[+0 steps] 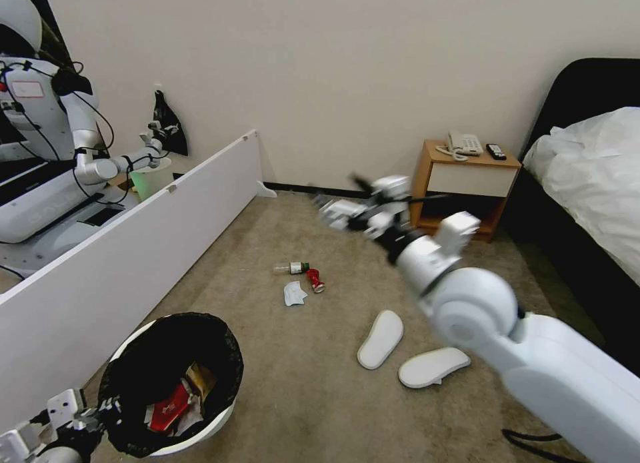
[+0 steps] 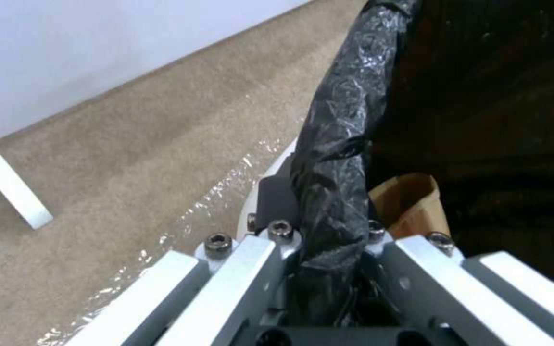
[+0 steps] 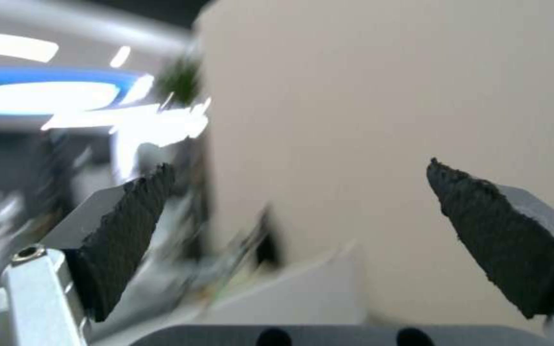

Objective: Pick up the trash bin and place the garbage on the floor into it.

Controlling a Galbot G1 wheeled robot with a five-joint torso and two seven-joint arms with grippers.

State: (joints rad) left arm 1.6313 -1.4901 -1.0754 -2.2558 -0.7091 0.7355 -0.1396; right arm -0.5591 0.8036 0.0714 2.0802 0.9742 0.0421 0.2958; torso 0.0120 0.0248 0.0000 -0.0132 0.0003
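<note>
Done so far: the trash bin (image 1: 175, 420) is in hand, the left claw (image 2: 328, 250) clamped on its bag-covered rim, and a brown paper bag (image 1: 200, 378) and a red-white carton (image 1: 170, 408) already sit inside.
Left to do: by my read roughly half the job, with three pieces of garbage out on the floor (image 1: 300, 383).
Right claw: the right claw (image 3: 303, 230) hangs high with its jaws spread wide and nothing between them, aimed at the pale wall; in the head view it sits well above and beyond the litter.
Bottle group: below and ahead of the right claw lie a clear bottle (image 1: 291, 268), a crushed red can (image 1: 315, 280) just beside it, and a white mask (image 1: 294, 293) close by.
Slippers: two flat white slippers (image 1: 381, 338) and (image 1: 434, 367), near each other and under the right forearm.
Bin material: smooth white plastic, round, lined with a thin crinkly glossy black bag (image 2: 334, 144) folded over the rim.
Claw pads: dark, rough-textured wedges tapering to points (image 3: 130, 235) on bright metal fingers.
Floor texture: short-pile beige-brown carpet, matte.
Handling guess: the flat, thin slippers and mask will likely be the harder pickups off the carpet.
</note>
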